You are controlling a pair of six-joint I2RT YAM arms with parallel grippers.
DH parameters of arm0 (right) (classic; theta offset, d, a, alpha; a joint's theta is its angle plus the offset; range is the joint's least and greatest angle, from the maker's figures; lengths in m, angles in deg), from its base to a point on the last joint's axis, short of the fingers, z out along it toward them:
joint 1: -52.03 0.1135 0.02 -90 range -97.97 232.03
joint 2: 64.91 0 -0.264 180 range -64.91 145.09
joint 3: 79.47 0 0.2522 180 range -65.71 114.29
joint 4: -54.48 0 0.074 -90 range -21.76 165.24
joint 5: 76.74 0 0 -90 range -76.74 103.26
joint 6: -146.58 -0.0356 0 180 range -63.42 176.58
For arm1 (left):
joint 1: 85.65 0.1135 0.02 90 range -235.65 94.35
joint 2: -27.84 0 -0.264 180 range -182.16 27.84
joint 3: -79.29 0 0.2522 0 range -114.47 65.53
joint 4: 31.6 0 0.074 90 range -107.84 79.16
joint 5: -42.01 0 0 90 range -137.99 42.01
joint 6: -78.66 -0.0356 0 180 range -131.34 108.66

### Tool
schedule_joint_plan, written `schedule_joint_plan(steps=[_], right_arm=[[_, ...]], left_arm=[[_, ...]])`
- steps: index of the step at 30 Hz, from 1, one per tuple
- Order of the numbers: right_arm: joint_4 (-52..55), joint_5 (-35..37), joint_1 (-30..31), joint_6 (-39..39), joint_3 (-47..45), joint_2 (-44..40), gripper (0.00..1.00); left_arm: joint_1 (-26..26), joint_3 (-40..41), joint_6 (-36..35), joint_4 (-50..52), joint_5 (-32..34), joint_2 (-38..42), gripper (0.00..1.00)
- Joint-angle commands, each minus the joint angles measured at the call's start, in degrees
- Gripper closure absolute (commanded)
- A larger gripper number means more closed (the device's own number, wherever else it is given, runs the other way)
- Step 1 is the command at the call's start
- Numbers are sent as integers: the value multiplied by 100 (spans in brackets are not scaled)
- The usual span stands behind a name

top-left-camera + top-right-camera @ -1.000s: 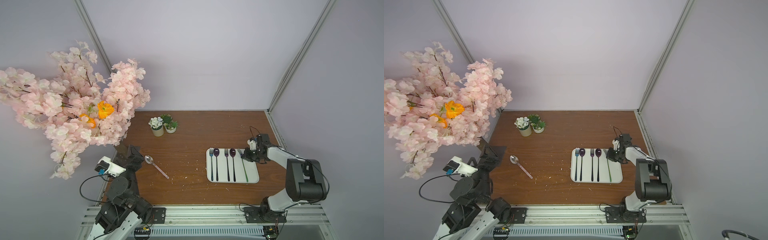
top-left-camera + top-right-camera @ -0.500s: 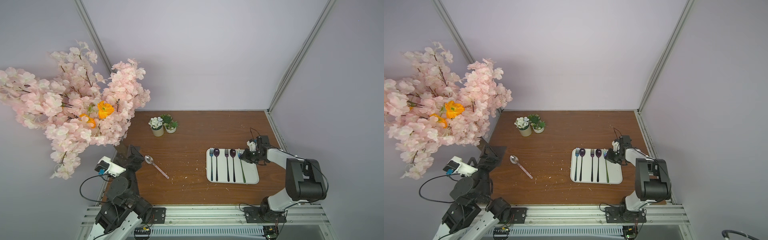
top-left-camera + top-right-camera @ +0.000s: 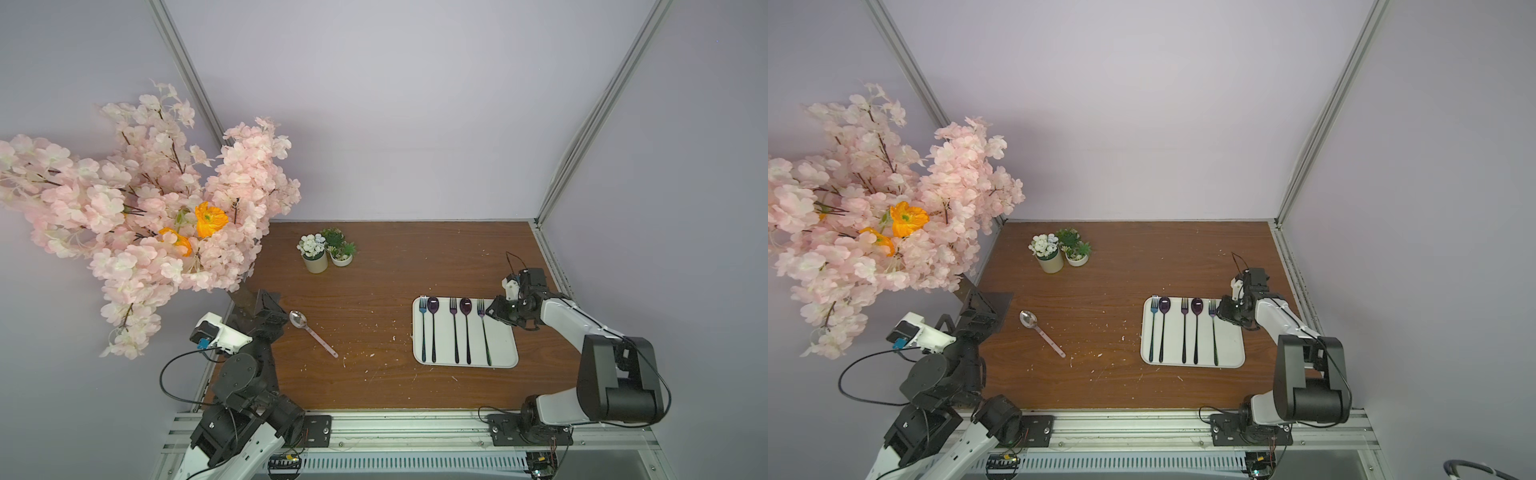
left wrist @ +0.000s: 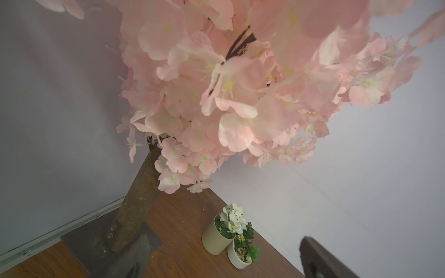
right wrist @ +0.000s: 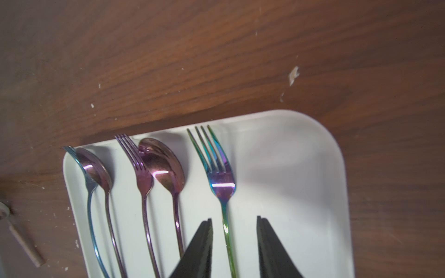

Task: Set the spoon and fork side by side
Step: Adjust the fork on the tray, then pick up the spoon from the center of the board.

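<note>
Fork (image 5: 220,178), iridescent, fifth piece on tray (image 5: 301,168) by table's (image 3: 415,257) right edge, handle between right gripper's (image 5: 234,219) parted jaws; left gripper's (image 4: 223,239) jaws wide apart.

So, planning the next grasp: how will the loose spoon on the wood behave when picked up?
The spoon looks shiny metal, so probably stiff and slippery. Its slim handle lies flat on the table, likely hard to pinch. Pushed, its rounded bowl may pivot.

On tray (image 3: 506,354), at right of surface (image 3: 386,266): forks (image 3: 454,332) and spoons (image 3: 466,306) side by side. Well left: lone spoon (image 3: 312,333). Behind: two pots (image 3: 327,258).
</note>
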State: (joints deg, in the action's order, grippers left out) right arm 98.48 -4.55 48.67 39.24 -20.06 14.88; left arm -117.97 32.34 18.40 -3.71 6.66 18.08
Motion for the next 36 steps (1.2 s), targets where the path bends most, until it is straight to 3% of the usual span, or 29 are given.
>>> schedule_joint_plan(steps=[1,6,10,16,23,28,36], right_arm=[[316,638,260,185,271,-413,60],[491,1600,1087,238,442,-478,45],[398,2377,2144,223,718,-503,33],[-727,2060,4088,730,1025,-199,24],[-2208,1976,6037,1121,2074,1471,23],[-2452,1392,6512,1099,3428,3095,27],[-1555,1308,6908,1156,5461,4895,32]], left_arm=[[59,-28,-43,-42,-15,-115,0],[57,-144,-166,-156,12,-186,0],[57,-278,-340,-169,150,-200,0],[59,-622,-864,-310,566,-69,0],[56,-1020,-1241,-439,735,-2,0],[59,-1210,-1272,-319,839,62,0],[59,-1232,-1106,-113,822,189,0]])
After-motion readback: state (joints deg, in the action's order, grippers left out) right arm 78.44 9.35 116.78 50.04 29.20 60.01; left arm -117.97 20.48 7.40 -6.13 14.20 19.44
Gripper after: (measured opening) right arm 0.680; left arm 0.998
